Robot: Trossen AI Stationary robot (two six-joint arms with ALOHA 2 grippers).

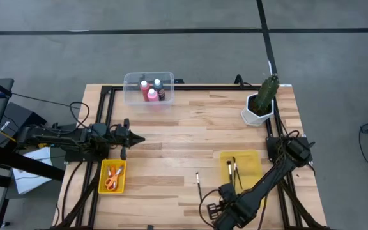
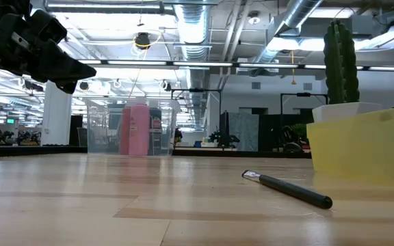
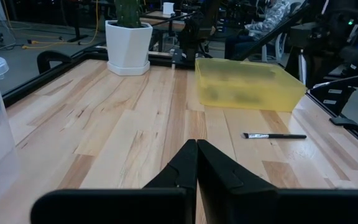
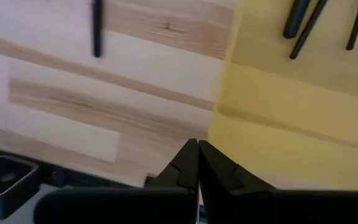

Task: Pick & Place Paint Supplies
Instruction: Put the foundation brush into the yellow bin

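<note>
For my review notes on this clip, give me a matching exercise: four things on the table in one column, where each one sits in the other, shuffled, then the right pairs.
Things:
1. paint bottles
2. scissors
3. loose brush
4. plant

Places:
A. bare wood, beside the large yellow tray
B. far right corner of the table
C. clear bin at the far edge
D. small yellow tray near the left arm

Pairs: 1-C, 2-D, 3-A, 4-B
</note>
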